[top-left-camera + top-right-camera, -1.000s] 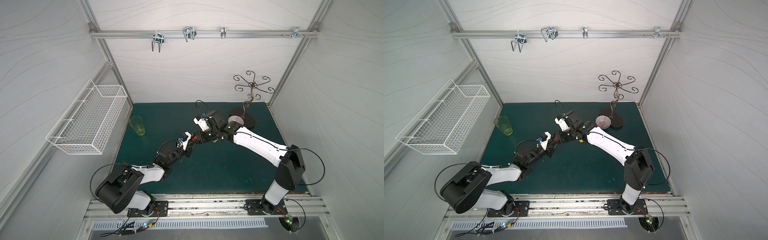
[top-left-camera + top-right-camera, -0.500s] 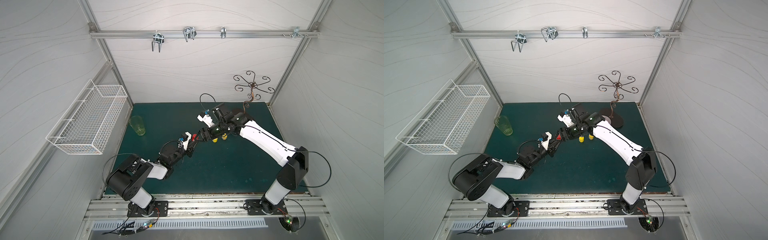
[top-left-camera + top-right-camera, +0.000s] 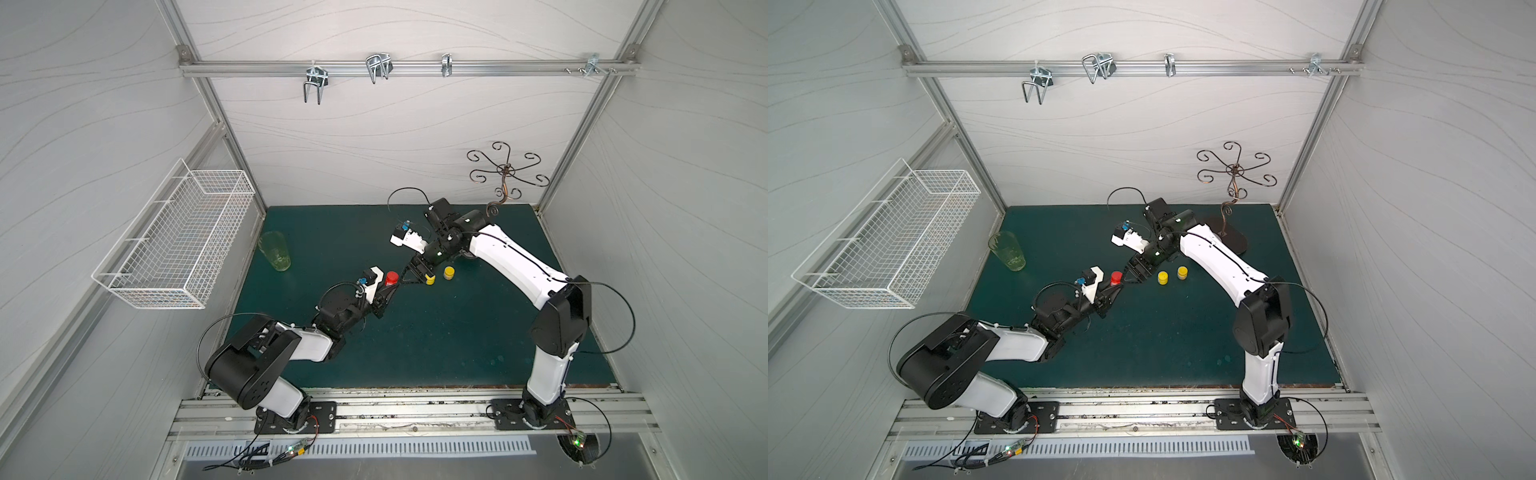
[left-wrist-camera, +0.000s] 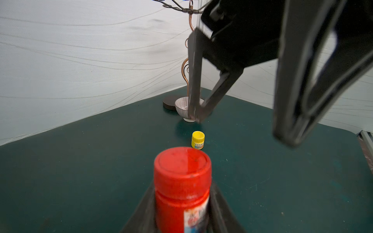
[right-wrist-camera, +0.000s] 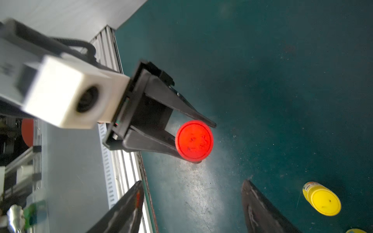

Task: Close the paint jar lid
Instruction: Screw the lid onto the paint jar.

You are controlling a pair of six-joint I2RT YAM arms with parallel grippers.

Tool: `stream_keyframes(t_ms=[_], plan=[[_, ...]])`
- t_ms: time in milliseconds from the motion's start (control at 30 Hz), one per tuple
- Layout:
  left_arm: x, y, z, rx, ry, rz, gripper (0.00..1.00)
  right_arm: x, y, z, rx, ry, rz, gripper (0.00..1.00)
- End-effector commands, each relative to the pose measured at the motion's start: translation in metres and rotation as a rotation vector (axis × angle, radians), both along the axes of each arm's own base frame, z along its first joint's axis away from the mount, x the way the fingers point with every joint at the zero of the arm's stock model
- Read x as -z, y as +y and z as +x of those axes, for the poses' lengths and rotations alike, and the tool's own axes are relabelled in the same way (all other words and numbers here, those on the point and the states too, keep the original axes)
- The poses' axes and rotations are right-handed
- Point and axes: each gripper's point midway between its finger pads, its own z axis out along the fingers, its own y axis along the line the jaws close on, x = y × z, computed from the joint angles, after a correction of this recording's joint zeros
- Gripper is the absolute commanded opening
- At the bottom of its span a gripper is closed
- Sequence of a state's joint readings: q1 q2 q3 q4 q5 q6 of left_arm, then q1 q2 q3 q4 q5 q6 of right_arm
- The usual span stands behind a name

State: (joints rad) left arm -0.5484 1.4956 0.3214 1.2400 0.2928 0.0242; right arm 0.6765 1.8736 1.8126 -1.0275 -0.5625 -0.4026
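- The left gripper (image 3: pixel 385 291) was shut tight on the red paint jar (image 4: pixel 180 201), which stood upright near the middle of the green table (image 3: pixel 415 340).
- The red lid (image 4: pixel 182 163) sat on top of the jar. Whether it was screwed tight could not be told.
- The right gripper (image 5: pixel 191 182) hung near the jar, higher than the lid, with its jaws wide apart and nothing in them.
- To do this well, it likely needed to come straight down over the lid, squeeze its sides and turn, while the left gripper stopped the jar from spinning.
- A yellow jar (image 3: pixel 430 279) and a second yellow jar (image 3: pixel 448 272) stood close by with lids on.
- The inside of the striped bowl (image 4: pixel 182 107) was hidden.
- The green glass (image 3: pixel 276 251) looked empty.
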Motion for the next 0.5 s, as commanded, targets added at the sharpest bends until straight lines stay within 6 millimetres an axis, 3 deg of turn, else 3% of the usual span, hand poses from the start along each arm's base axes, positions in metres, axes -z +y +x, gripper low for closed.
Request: stream_keyframes(t_ms=[0,467], plan=[[-0.022,-0.003,-0.005,0.030,-0.074,-0.019,0.00,-0.001,0.003,-0.013,-0.135,-0.050,0.017,0.76],[-0.019,-0.007,-0.007,0.050,-0.063,-0.012,0.00,0.006,0.020,-0.005,-0.162,-0.069,-0.043,0.70]])
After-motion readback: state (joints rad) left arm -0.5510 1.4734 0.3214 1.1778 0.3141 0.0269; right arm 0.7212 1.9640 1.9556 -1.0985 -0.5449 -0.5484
